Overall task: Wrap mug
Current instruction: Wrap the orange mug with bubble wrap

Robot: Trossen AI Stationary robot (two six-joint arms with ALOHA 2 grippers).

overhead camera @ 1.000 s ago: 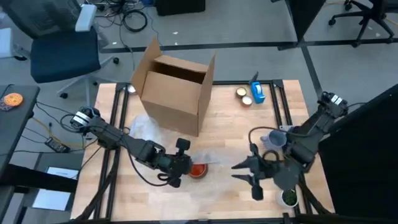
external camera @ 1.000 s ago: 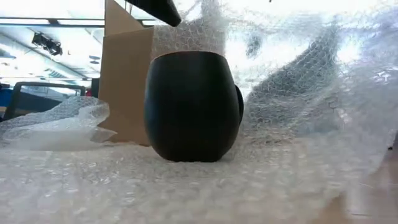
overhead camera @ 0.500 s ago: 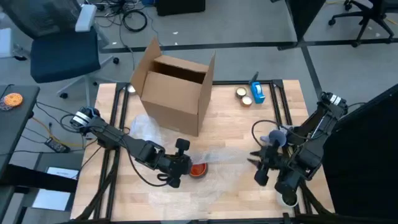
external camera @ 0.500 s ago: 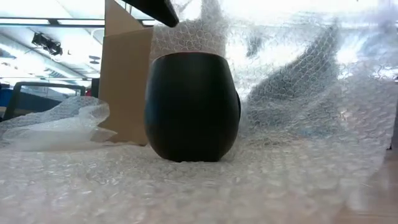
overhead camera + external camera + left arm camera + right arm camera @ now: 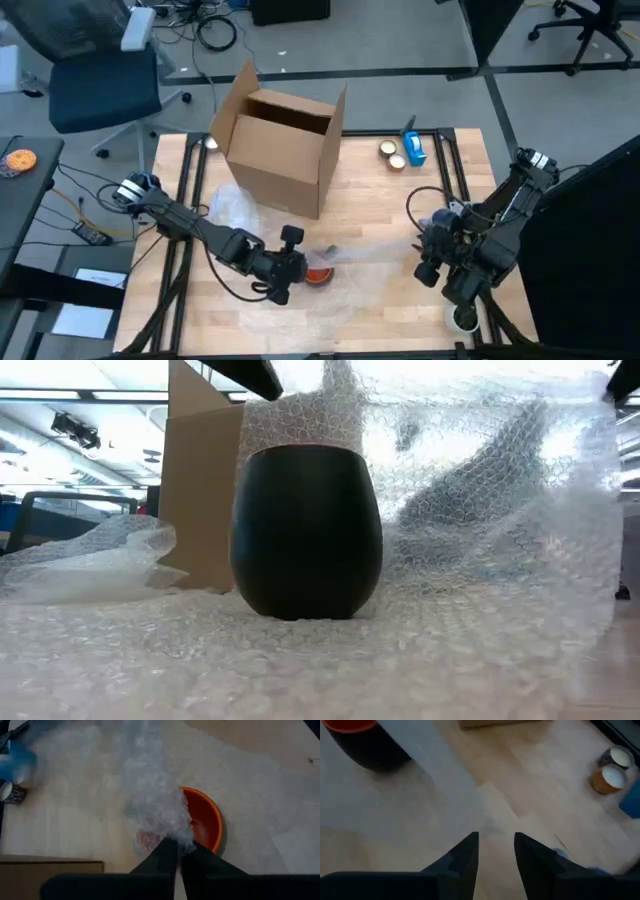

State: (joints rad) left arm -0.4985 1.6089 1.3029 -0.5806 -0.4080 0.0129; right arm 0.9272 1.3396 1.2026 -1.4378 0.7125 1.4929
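The mug (image 5: pixel 306 530), black outside and orange inside, stands upright on the bubble wrap (image 5: pixel 330 660) near the table's front middle, in front of the cardboard box (image 5: pixel 283 145). The left gripper (image 5: pixel 178 851) hovers right above the mug, fingers pressed together on a raised fold of wrap. Over on the right, the right gripper (image 5: pixel 496 851) hangs above bare table (image 5: pixel 530 790), fingers spread, holding nothing.

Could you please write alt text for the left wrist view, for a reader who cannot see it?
The left gripper pinches a fold of bubble wrap and holds it over a dark mug with an orange inside, which stands on the wrap-covered wooden table. A cardboard box edge shows at one side.
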